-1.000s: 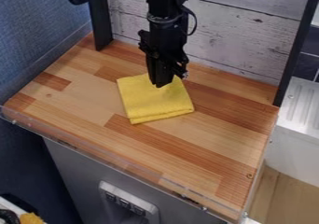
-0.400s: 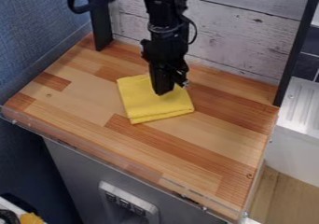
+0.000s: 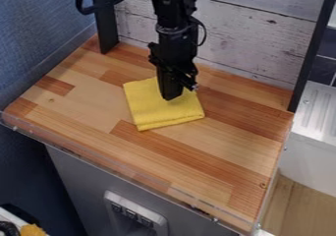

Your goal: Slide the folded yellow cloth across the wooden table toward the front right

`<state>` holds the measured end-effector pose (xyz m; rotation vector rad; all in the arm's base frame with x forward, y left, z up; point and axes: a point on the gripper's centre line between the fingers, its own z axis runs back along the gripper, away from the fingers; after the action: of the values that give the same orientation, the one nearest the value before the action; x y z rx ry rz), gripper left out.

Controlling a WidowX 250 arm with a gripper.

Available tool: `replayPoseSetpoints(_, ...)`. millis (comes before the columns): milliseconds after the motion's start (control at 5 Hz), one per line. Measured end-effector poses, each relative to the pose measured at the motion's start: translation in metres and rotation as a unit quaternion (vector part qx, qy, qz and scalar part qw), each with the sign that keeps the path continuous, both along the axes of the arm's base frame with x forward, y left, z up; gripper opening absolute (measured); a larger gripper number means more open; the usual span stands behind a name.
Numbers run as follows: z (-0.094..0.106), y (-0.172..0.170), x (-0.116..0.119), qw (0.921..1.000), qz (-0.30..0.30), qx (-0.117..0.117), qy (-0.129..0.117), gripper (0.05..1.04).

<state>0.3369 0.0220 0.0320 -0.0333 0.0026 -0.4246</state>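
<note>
A black robot gripper [image 3: 172,97] is pointing down over the upper right part of a folded yellow cloth [image 3: 154,111], which is lying on a wooden tabletop [image 3: 210,154]. Compared with the earliest frame, the gripper is sitting slightly farther toward the front edge; since the middle frame, it is barely changing position. The cloth is keeping its place and shape. Whether the claw is standing wide or narrow, or gripping fabric, I cannot tell, nor whether its tip is touching the cloth or hovering just above it.

The cloth is lying well apart from the front edge, where a clear strip [image 3: 118,167] is running along the wood. Bare planks are stretching to both sides of the cloth, with the broadest stretch reaching toward the front right. A whitish plank wall [image 3: 253,38] is rising behind the tabletop, between a dark post [image 3: 105,21] at the back left and another dark post [image 3: 311,53] at the back right. A blue wall [image 3: 39,28] is bordering the left side.
</note>
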Motion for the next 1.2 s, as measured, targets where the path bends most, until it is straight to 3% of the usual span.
replayPoseSetpoints(600,-0.003,0.002,-0.002,0.9998,0.011,0.015,0.002,0.063)
replayPoseSetpoints(1200,-0.019,-0.002,-0.003,0.9994,0.014,0.031,0.003,0.063)
